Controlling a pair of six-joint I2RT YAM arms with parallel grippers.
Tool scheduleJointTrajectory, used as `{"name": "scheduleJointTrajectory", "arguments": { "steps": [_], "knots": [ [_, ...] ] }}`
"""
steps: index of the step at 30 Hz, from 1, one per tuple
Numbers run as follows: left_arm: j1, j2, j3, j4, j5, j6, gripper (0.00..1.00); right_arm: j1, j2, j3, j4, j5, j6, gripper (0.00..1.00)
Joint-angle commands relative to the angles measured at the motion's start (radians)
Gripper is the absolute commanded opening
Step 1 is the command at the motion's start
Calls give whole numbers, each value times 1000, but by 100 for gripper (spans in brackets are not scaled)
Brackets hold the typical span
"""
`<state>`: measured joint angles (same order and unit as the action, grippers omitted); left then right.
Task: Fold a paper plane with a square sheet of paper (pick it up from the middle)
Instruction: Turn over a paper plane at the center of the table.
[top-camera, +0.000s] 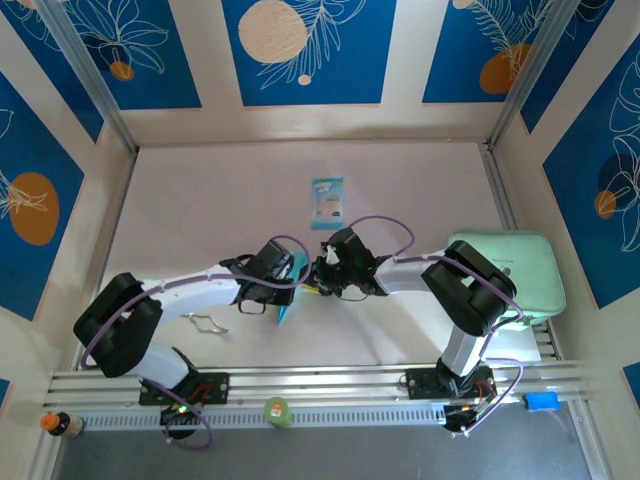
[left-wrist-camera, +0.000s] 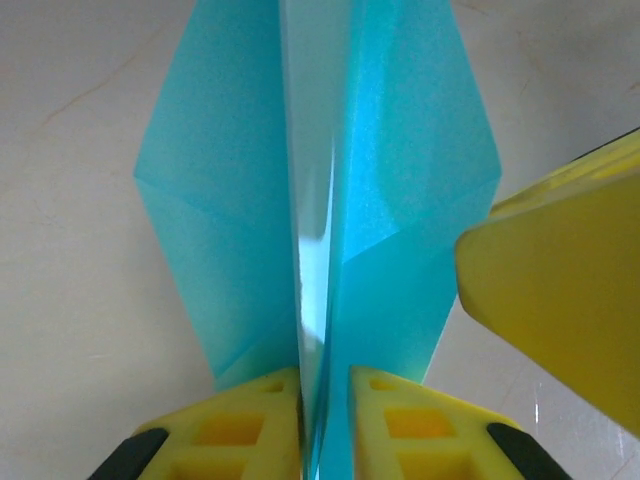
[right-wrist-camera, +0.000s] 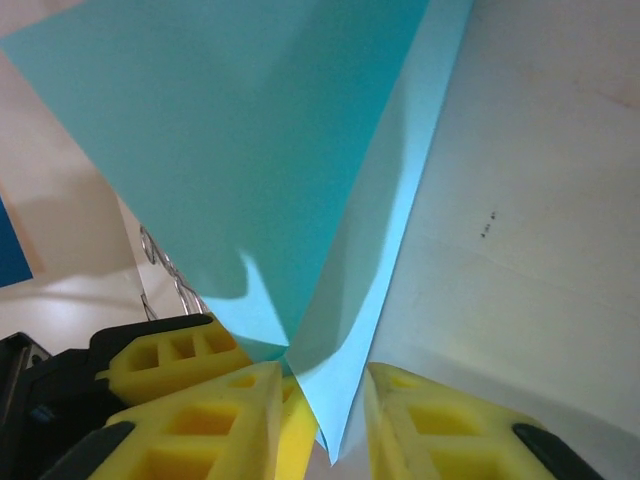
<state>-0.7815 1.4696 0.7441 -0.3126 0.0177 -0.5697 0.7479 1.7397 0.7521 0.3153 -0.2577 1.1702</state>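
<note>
The sheet of paper (left-wrist-camera: 400, 200), light blue and already creased into a narrow form with a raised centre ridge and slanted side flaps, is held upright on edge just above the table (top-camera: 200, 190), at its middle near the front, between the two wrists. Its lower ridge is pinched by the left gripper (left-wrist-camera: 325, 385), whose jaws are drawn almost together, with only the folded thickness between the yellow fingers (left-wrist-camera: 250, 420). A lower corner of the same sheet is straddled by the right gripper (right-wrist-camera: 322, 372). Its jaws are set narrowly apart, and it cannot be told whether the pads press on the paper or merely flank it. The two sets of fingers are crowded against each other at this corner. Well beyond, a teal-and-white packet (top-camera: 327, 202) lies flat, and a pale green pad (top-camera: 505, 275) rests at the right edge. The fold is judged to be partly made, with the wings not yet formed. Several failures are to be expected from here. The sheet may be torn or its ridge skewed if the arms are drawn apart unevenly. It may slip from the thin pinch if the left jaws are eased before the right hold is secure. The crowded fingers may be knocked together, which would crumple the flaps.
</note>
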Motion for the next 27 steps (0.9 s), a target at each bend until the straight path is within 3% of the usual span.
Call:
{"name": "scheduleJointTrajectory", "arguments": {
  "steps": [1, 14, 27],
  "knots": [
    [-8, -32, -8, -6, -10, 24, 20, -5, 17, 25, -56, 9, -9, 22],
    [-8, -46, 3, 7, -13, 59, 24, -9, 20, 28, -62, 5, -9, 6],
    [-8, -97, -2, 37, -18, 117, 35, -10, 18, 28, -61, 2, -12, 4]
  ]
}}
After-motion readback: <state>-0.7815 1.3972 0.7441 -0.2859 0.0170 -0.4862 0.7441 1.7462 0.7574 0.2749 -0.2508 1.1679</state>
